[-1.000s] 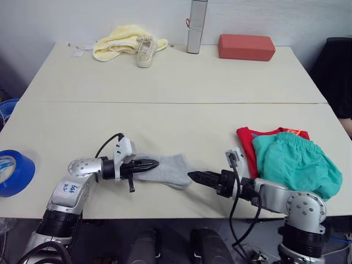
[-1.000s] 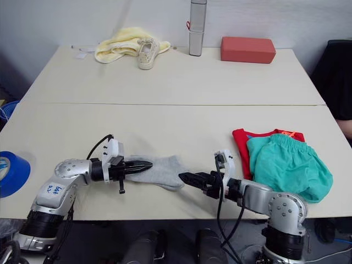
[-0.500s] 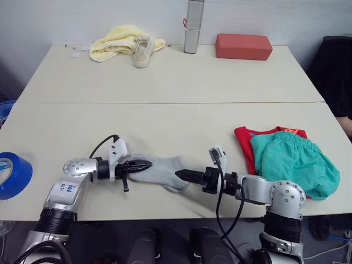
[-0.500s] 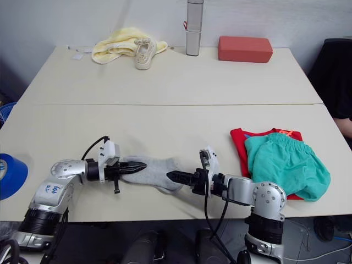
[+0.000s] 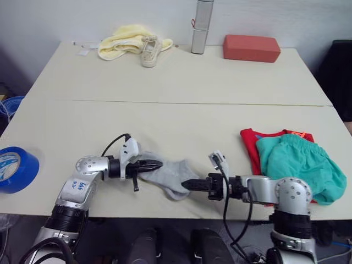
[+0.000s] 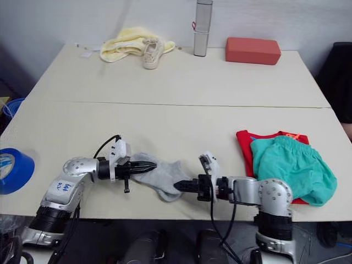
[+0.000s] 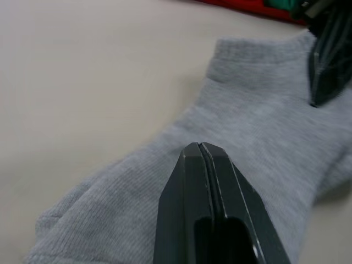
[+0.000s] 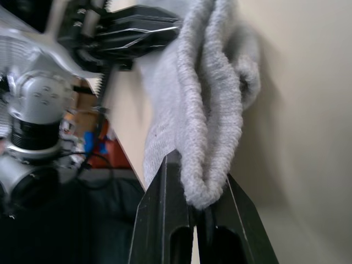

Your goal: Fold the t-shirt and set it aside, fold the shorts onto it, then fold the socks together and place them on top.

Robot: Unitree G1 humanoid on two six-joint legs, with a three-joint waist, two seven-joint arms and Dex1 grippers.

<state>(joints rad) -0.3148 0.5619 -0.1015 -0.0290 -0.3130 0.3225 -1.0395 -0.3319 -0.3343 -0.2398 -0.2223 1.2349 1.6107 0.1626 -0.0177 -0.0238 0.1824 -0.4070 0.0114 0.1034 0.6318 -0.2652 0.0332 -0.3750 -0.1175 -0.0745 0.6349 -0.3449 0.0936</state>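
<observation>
The light grey socks (image 5: 175,172) lie near the table's front edge, between my two grippers. My left gripper (image 5: 158,164) is shut, its tips resting on the socks' left part (image 7: 264,110) with no fabric seen between the fingers. From the right, my right gripper (image 5: 185,185) has shut on the socks' near right edge, and a fold of knit (image 8: 204,104) is pinched between its fingers (image 8: 165,187). The red t-shirt (image 5: 249,144) lies folded at the right, with the teal shorts (image 5: 297,162) on top of it.
A blue tape roll (image 5: 16,169) sits at the left edge. At the back stand a pale yellow cloth (image 5: 124,43), a white shoe (image 5: 149,52), a silver cylinder (image 5: 202,25) and a red block (image 5: 251,48). A seam (image 5: 176,103) joins the two tables.
My right gripper has slid left to the socks' near edge and closed on the fabric. The left gripper stays shut on the socks' left part. The camera has shifted slightly.
</observation>
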